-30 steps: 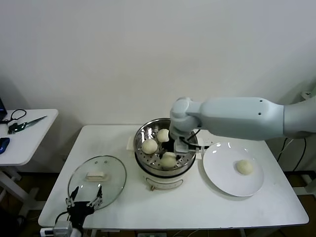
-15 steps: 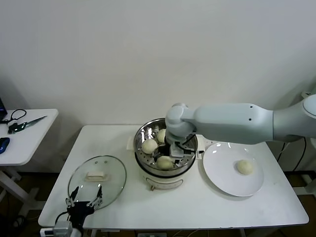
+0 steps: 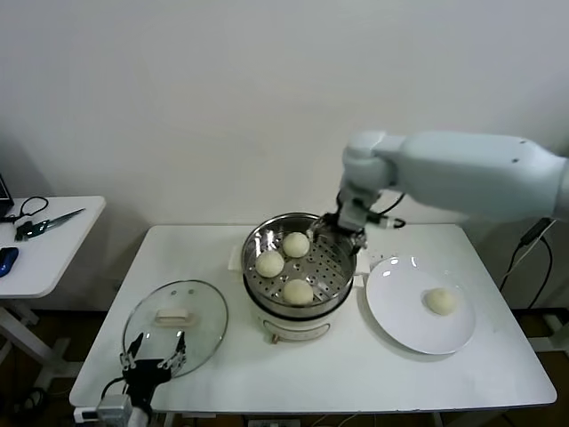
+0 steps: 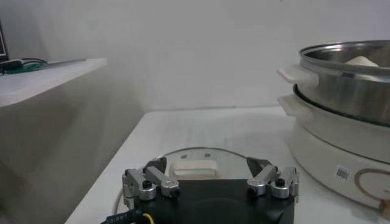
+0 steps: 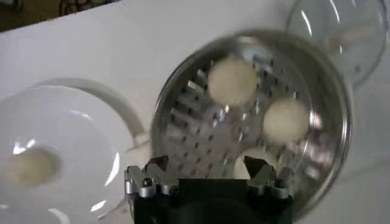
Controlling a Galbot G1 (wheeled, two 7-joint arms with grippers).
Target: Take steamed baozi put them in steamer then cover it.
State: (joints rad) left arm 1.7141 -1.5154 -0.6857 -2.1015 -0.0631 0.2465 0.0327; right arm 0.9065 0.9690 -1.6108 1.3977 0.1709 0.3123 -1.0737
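We count three steamed baozi (image 3: 284,263) lying on the perforated tray inside the steamer (image 3: 300,327), so we judge that most of the loading is done. One bun (image 3: 440,301) is left on the white plate (image 3: 400,329), which stands on the desk (image 3: 356,374) just beside the steamer, on its right side. The cover (image 3: 204,311) is not on the pot yet; it lies flat on the desk to the left of the steamer. So two steps are left: to bring the last bun, and then to close the pot.

Our right end effector (image 3: 347,224) hangs above the back right rim of the steamer, with its fingers spread apart and nothing between them. Our left end effector (image 3: 151,358) waits low at the front edge of the desk, over the near rim of the cover, also with fingers apart and holding nothing.

The buns are small, round and cream-white, with smooth skin. The three in the steamer lie apart from each other, and free room for the fourth remains on the tray. The steamer is shiny steel on a cream-white base.
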